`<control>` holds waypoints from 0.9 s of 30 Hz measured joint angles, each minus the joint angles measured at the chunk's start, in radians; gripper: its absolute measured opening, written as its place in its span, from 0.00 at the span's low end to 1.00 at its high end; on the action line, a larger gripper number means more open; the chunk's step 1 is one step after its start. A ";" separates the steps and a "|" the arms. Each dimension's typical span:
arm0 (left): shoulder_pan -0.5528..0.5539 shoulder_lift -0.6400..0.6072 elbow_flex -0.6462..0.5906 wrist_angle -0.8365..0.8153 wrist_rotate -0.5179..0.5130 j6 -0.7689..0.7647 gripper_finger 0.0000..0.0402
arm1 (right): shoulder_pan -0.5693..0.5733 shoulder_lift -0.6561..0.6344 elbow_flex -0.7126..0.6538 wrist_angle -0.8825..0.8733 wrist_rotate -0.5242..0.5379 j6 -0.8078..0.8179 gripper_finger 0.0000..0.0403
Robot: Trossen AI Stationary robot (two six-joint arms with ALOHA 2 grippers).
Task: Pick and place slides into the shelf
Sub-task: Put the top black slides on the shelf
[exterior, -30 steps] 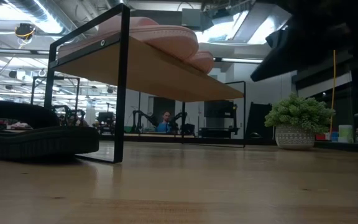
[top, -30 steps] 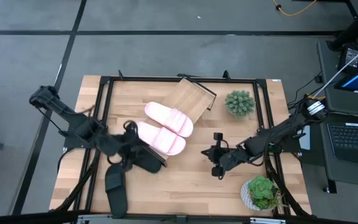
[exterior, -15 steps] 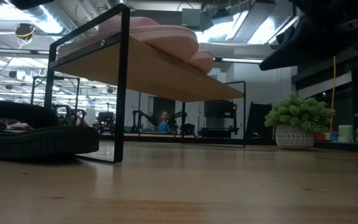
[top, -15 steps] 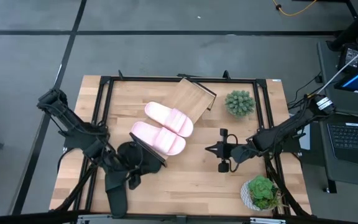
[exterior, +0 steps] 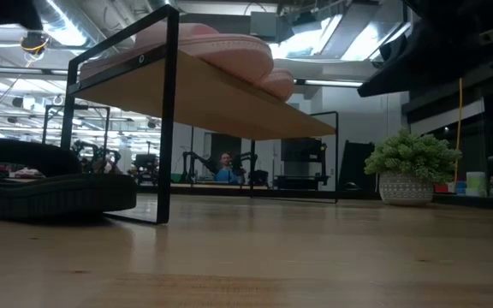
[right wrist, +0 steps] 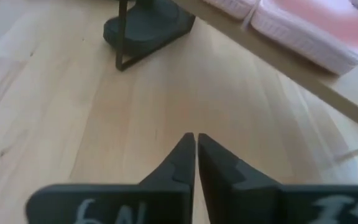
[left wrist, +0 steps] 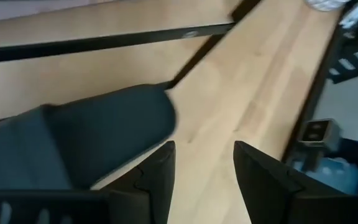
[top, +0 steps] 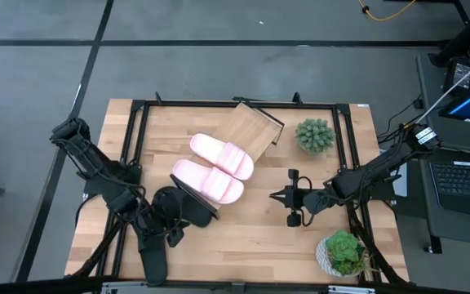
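I'm on the black slides now; both pink slides [top: 215, 168] already sit on the shelf [top: 255, 131]. Left gripper [top: 172, 237] is released, empty, hovering by the black slides beside the shelf. One black slide [left wrist: 79, 137] lies flat at its 10 o'clock, just beside the fingers [left wrist: 157, 177], not between them. Judgement: shift over the strap, descend, then clench. Right gripper [top: 294, 198] waits clenched, empty, at the shelf's 4 o'clock.

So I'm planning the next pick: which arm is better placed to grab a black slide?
Left. Its end effector, open, hovers right by the two black slides, while the right end effector sits shut and empty across the table.
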 joint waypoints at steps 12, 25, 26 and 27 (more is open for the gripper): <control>-0.030 -0.001 0.000 -0.362 0.035 -0.341 0.38 | -0.001 0.000 0.000 -0.113 -0.002 0.070 0.04; -0.030 -0.010 0.000 -0.435 0.052 -0.497 0.38 | -0.011 0.000 0.000 -0.113 0.000 0.039 0.04; -0.030 -0.018 0.000 -0.435 0.051 -0.497 0.38 | -0.011 0.000 0.000 -0.113 0.001 0.039 0.04; -0.029 -0.025 0.000 -0.437 0.051 -0.497 0.38 | -0.011 0.000 0.000 -0.113 0.001 0.036 0.04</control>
